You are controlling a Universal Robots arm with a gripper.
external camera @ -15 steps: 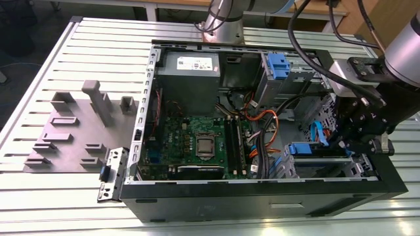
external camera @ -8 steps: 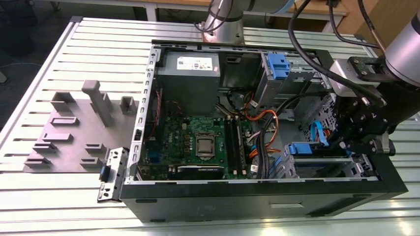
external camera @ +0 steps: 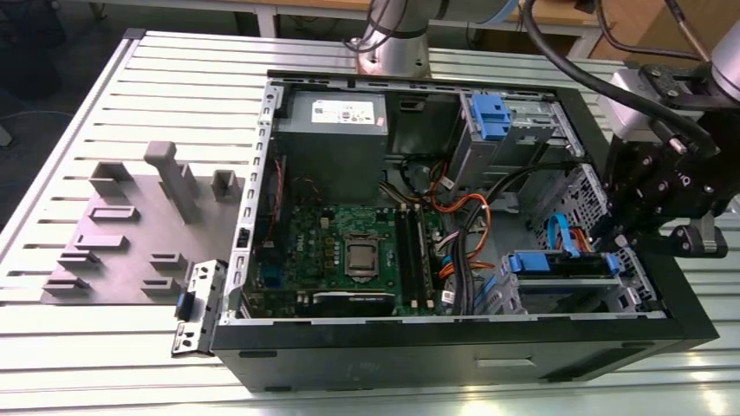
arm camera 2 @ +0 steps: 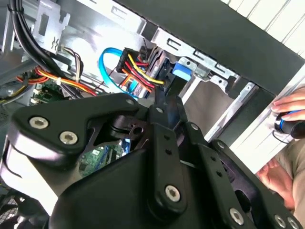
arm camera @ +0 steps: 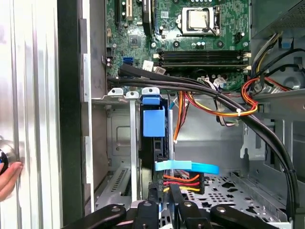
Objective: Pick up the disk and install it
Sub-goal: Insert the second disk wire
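The disk (external camera: pixel 561 264), with its blue plastic bracket, sits in the drive bay at the near corner of the open computer case (external camera: pixel 463 334), on the exterior view's right. In the first wrist view the disk (arm camera: pixel 153 121) stands edge-on in the bay's metal cage, with red, yellow and blue cables plugged in at its end. My gripper (external camera: pixel 609 245) reaches down into this corner. Its fingers (arm camera: pixel 152 195) sit close to the disk's end, not yet shut on it. The second wrist view has the gripper (arm camera 2: pixel 167 90) pointing at the blue bracket tab (arm camera 2: pixel 181 69).
A grey power-supply box (external camera: pixel 329 113), the motherboard (external camera: pixel 347 251) and orange cable bundles (external camera: pixel 463 208) lie inside the case. A second blue-latched bay (external camera: pixel 491 117) sits at the far corner. A grey fixture plate (external camera: pixel 127 225) lies on the slatted table. A person's hand (arm camera 2: pixel 288 112) rests outside the case wall.
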